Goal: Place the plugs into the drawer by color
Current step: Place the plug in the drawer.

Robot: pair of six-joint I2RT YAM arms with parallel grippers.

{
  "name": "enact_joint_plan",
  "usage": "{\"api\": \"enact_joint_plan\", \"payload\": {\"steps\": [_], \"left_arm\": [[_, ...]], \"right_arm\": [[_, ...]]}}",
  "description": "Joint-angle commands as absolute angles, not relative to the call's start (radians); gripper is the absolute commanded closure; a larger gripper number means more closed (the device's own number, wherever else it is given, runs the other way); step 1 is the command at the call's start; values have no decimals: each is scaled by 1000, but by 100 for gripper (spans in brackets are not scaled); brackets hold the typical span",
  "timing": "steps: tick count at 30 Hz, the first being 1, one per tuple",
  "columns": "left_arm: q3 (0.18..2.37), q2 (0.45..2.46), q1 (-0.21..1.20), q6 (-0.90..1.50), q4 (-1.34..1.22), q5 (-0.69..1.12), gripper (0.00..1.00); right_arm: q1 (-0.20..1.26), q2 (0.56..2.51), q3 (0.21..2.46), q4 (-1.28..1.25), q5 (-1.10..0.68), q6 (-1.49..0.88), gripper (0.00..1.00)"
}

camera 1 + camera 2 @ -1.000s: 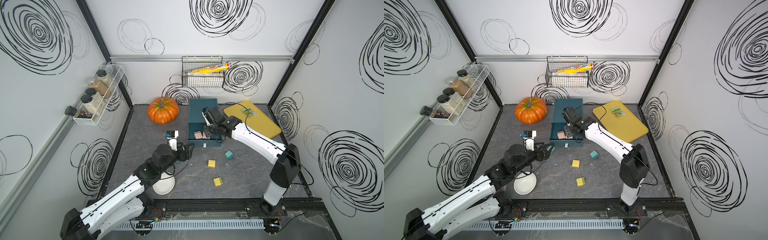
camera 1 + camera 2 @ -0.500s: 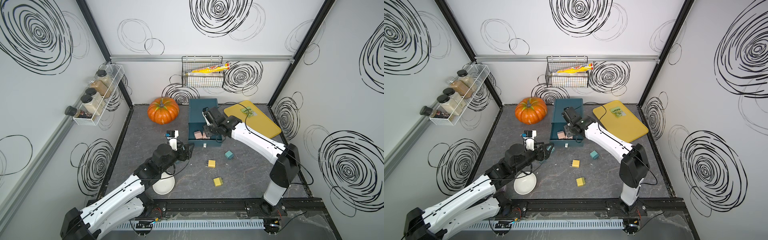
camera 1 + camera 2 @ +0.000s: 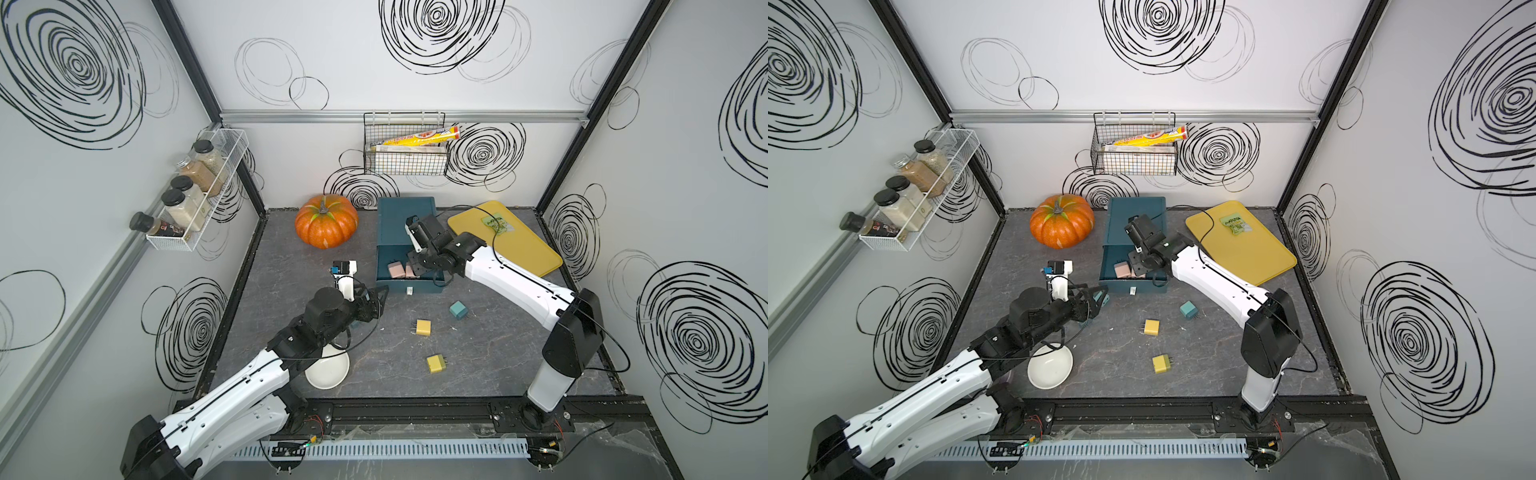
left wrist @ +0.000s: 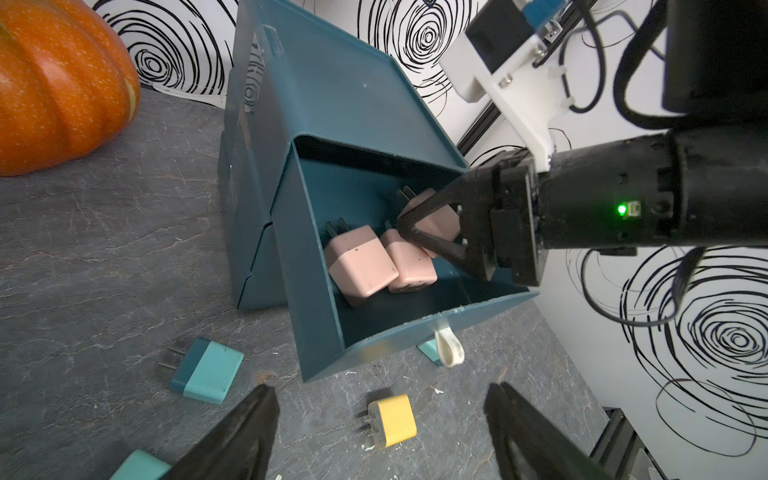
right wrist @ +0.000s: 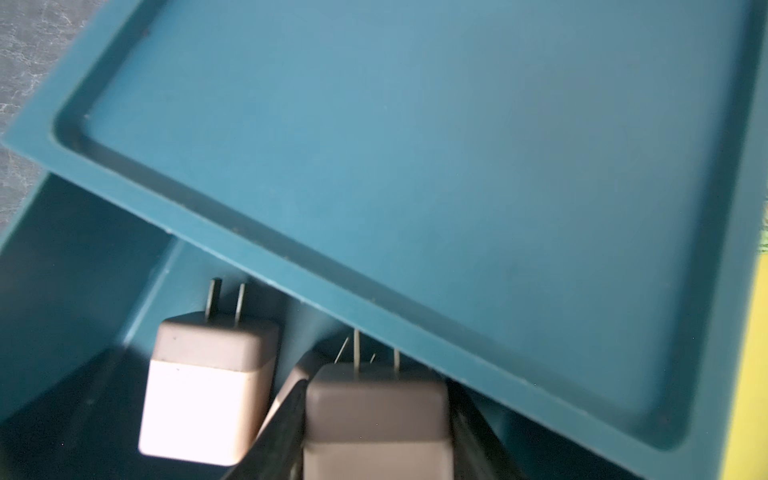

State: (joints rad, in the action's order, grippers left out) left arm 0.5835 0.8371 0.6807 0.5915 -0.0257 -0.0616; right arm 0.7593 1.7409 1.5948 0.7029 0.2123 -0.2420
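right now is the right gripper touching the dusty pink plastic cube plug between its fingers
Touching: the right wrist view shows the right gripper flush against both sides of the pink plug, no gap.

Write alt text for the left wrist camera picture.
The right hand holds a pink plug inside an open teal drawer, by two others. Teal plugs and a yellow one lie on the grey table outside; a pumpkin sits nearby.

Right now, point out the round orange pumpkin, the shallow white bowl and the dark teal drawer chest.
round orange pumpkin (image 3: 326, 228): in a top view, ribbed side.
shallow white bowl (image 3: 332, 372): in a top view, bare inside.
dark teal drawer chest (image 3: 395, 215): in a top view, flat top.
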Motion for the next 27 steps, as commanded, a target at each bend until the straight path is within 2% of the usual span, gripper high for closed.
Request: {"api": "enact_joint_plan", "payload": {"steps": [1, 10, 12, 20, 27], "left_arm": [[617, 832, 686, 582, -68, -77, 14], [617, 842, 685, 586, -73, -88, 11], [617, 844, 686, 584, -73, -91, 11], [625, 845, 686, 580, -63, -113, 11], [694, 855, 648, 597, -38, -185, 11]], "right_arm": [[756, 1697, 1584, 689, 195, -238, 51], [756, 1642, 1536, 649, 186, -235, 48], [756, 1637, 1525, 641, 189, -233, 44], [756, 1618, 1525, 623, 174, -223, 45], [756, 1511, 1485, 544, 139, -203, 48]]}}
